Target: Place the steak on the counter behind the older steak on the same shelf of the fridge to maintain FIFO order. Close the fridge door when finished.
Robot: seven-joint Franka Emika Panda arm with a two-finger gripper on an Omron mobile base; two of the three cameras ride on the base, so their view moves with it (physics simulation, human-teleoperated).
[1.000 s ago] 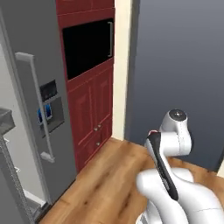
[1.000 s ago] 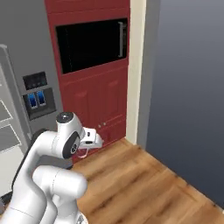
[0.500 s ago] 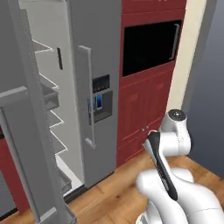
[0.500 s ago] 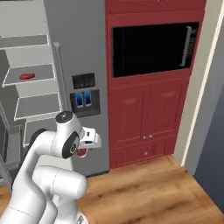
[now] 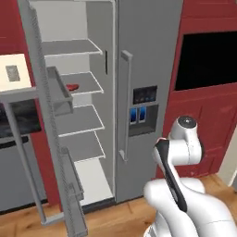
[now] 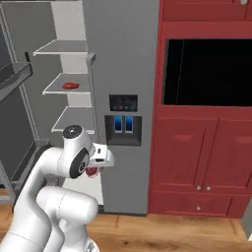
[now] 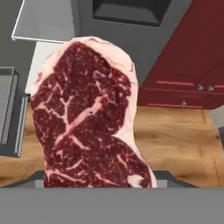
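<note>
My gripper (image 6: 94, 167) is shut on the steak (image 7: 87, 118), a dark red slab with pale marbling that hangs close in front of the hand camera and hides the fingertips. In the right base view the steak (image 6: 91, 171) shows as a small red patch under the hand, in front of the fridge (image 5: 148, 55). The fridge door (image 5: 51, 139) stands open at the left, bins on its inner face. An older steak (image 5: 71, 87) (image 6: 70, 85) lies on the second shelf from the top. A dark strip of counter (image 5: 18, 118) shows behind the open door.
The other fridge door with the blue-lit dispenser panel (image 6: 123, 123) is shut, right ahead of the hand. Dark red cabinets with a black oven recess (image 6: 209, 74) stand to the right. Several pale shelves (image 5: 78, 120) lie bare. Wooden floor (image 7: 183, 140) runs below.
The whole picture has swung: the base has turned left, bringing the open fridge and its shelves into view. The steak stays in my gripper, the arm's pose unchanged.
</note>
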